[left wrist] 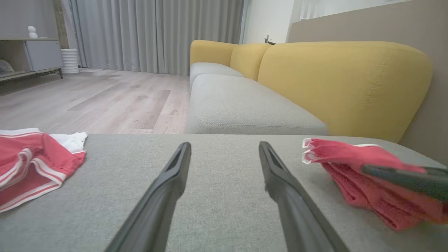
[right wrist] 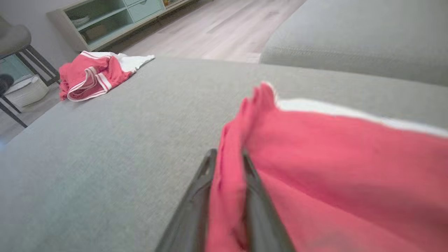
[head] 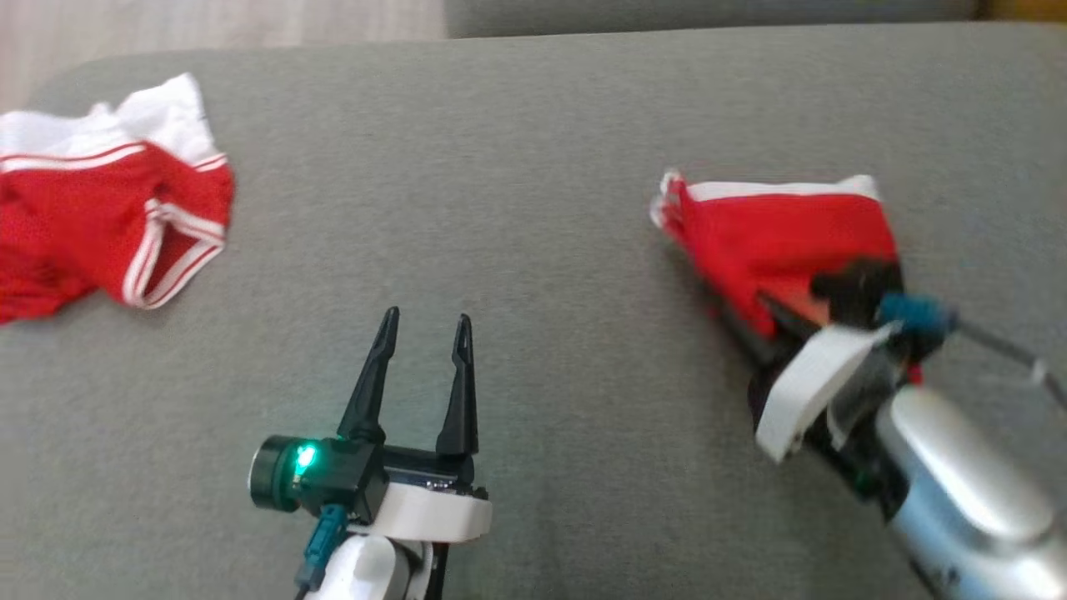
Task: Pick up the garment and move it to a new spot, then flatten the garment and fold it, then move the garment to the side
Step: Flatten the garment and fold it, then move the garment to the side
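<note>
A wide grey fabric cushion carries two things, well apart: a crumpled red-and-white garment at its far left edge, and a folded red garment, white-edged, on the right.

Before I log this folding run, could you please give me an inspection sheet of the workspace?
Surface: grey fabric cushion, bare between the two garments.
Job's things: folded red cloth garment with white edge, gripped at its near side.
Clutter: crumpled red garment with white stripes, far left.
Grippers: left claw open, holding nothing; right claw shut on the folded garment.
Cables: teal left-wrist plug; teal right-wrist plug with thin grey cable.
Surroundings: yellow sofa backrest, pale wooden floor, grey curtains.
</note>
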